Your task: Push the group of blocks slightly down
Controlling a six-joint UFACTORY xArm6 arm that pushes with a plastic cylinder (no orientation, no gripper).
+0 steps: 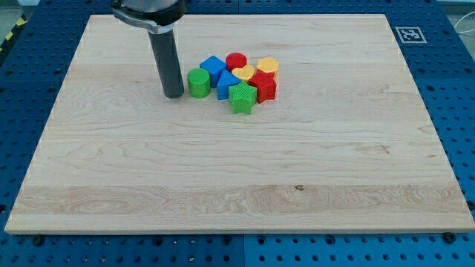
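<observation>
A tight group of blocks sits on the wooden board, above the middle. It holds a green cylinder at the view's left, a blue cube, a blue triangular block, a red cylinder, a yellow heart, a yellow hexagon, a red star and a green star at the bottom. My tip rests on the board just left of the green cylinder, a small gap apart.
The board lies on a blue perforated table. A white fiducial tag is at the board's top right corner. The arm's dark head hangs over the board's top edge.
</observation>
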